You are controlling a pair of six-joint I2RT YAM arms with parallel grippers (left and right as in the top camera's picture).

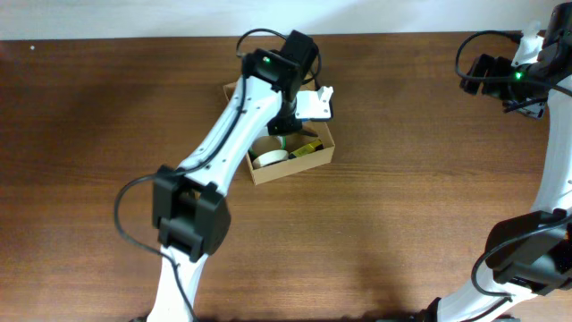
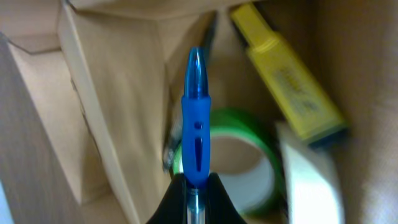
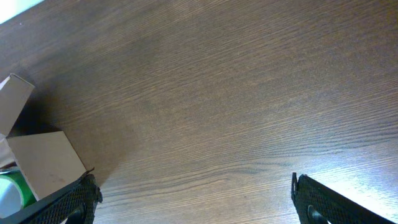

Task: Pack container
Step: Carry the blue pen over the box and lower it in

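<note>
Left arm is right over the small tan-brown cardboard box [image 1: 299,169], which sits on the dark brown wooden table [image 3: 217,93] left of centre, lid flap hanging open at the back. The left gripper [image 2: 196,188] has its jaws pinched tight on a translucent blue plastic pen [image 2: 196,118], which it holds by one end with the other pointing down into the box. Already inside are a yellow highlighter marker [image 2: 292,87] along the near side, a green tape roll [image 2: 249,162] directly beneath the pen, and a cream-white tape roll [image 2: 308,180] beside it. The right gripper [image 3: 193,199] is parked well away at the table's far edge, fingers spread wide with nothing between them. The wrist view is soft up close, so I can't tell whether the pen's end is touching cardboard or hanging just clear of it. The danger from here is the drop. The box is crowded, and if the pen is let go standing on end like this, it could land on the green roll or wedge against the folded inner flap [image 2: 118,106] and lean above the rim, which would stop the lid from closing. A further push down could also jam the pen's end into the wall and shove the light box across the table.
</note>
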